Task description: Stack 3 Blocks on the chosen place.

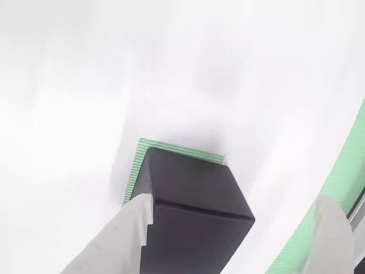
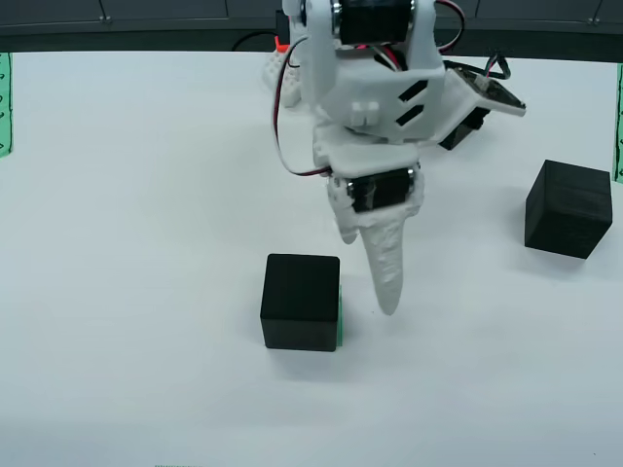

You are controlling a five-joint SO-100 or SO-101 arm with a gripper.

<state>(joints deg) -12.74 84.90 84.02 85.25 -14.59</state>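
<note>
One black block point(image 2: 301, 302) sits on the chosen place point(image 2: 338, 317), a green-striped square whose edge peeks out at the block's right side. Seen from the gripper, the same block point(image 1: 194, 194) covers most of the striped square point(image 1: 137, 165). My gripper point(image 2: 370, 268) hangs open just right of this block, pointing down. In the view from the gripper, the gripper point(image 1: 234, 201) is beside the block: the left finger point(image 1: 134, 220) covers part of it, the right finger point(image 1: 331, 228) well apart. A second block point(image 2: 568, 207) rests on the table at the right.
The white table point(image 2: 146, 243) spreads around the blocks. Narrow green striped bands run along its left edge point(image 2: 5, 102) and right edge point(image 2: 618, 122); one band point(image 1: 336, 177) shows beside the right finger. The arm's base and cables point(image 2: 292, 68) stand at the back.
</note>
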